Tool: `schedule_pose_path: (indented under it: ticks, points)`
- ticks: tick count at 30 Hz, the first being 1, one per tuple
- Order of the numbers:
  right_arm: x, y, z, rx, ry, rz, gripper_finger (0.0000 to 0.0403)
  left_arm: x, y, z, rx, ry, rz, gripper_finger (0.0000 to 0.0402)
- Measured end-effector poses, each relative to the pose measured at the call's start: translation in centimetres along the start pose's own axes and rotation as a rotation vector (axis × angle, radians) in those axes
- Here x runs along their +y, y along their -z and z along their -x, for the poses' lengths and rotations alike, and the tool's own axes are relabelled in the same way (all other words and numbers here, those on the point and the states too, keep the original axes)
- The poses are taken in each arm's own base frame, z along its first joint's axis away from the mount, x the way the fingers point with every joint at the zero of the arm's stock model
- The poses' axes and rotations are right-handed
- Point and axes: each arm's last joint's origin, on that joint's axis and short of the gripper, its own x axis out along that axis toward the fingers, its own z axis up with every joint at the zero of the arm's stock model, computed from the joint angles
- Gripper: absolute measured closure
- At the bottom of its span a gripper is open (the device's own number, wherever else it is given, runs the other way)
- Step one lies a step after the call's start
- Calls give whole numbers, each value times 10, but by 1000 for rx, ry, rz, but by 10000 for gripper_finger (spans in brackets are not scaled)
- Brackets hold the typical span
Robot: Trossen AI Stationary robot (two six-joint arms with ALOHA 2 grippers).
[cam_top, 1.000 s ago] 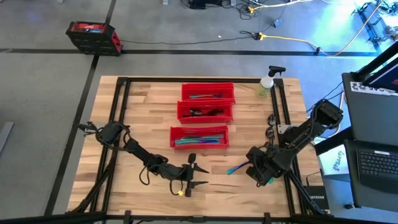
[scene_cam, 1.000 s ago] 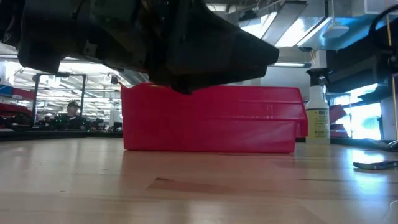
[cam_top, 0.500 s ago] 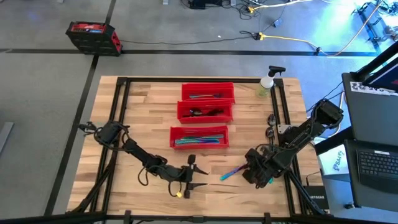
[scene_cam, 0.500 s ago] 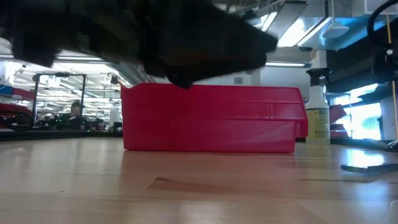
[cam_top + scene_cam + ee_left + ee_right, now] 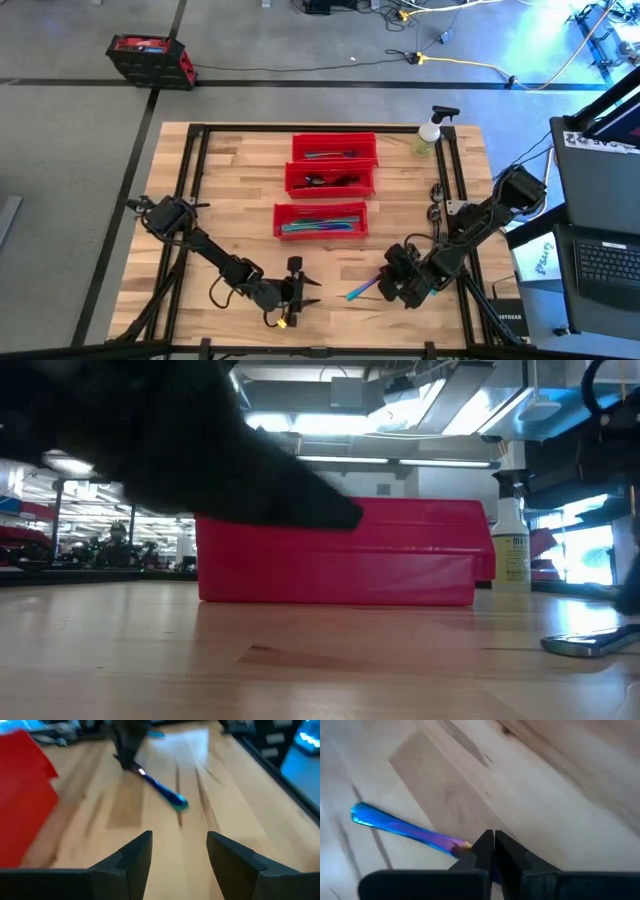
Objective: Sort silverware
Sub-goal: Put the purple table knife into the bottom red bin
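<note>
My right gripper (image 5: 388, 284) is shut on an iridescent blue-purple piece of silverware (image 5: 362, 291) low over the near right part of the table. The same piece (image 5: 161, 787) shows in the left wrist view. It reaches out from the fingers toward the table's left. My left gripper (image 5: 300, 290) stands open a little to its left, level with it, fingers (image 5: 135, 855) pointing at it with nothing between them. Three red bins (image 5: 321, 232) stand in a row at the table's middle, each with silverware (image 5: 320, 224) lying inside. My right gripper pinches one end of the piece (image 5: 462, 846) between its two fingertips. The fingers slant down from the table's right. The piece sticks out beyond them toward the left, nearly level and close over the wood. Whether its blue free end (image 5: 180, 802) touches the table I cannot tell.
A clear spray bottle (image 5: 430, 135) stands at the far right corner. Black frame rails (image 5: 190, 190) run along the table's left and right sides. In the low view the nearest red bin (image 5: 335, 555) stands across the middle and my left arm (image 5: 150, 440) fills the upper left.
My right gripper has gone toward the table's left and a little nearer, tipping its fingers, and the piece of silverware has travelled with it. My left gripper has drawn slightly toward the near left, still open.
</note>
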Motion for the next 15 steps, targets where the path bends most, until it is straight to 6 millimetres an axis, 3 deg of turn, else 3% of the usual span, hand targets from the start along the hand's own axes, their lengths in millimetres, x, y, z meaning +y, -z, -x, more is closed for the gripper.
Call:
schedule_pose_path:
  ticks: [5,10,15]
  points:
    - [10,-5,6,-21,2,173,403,0,-9,0,-81,-12,103,226]
    - [-4,-6,9,85,122,187,403,-3,-16,3,-147,7,229,226]
    - [-3,-5,11,144,93,258,403,-13,-11,8,-92,103,232,226]
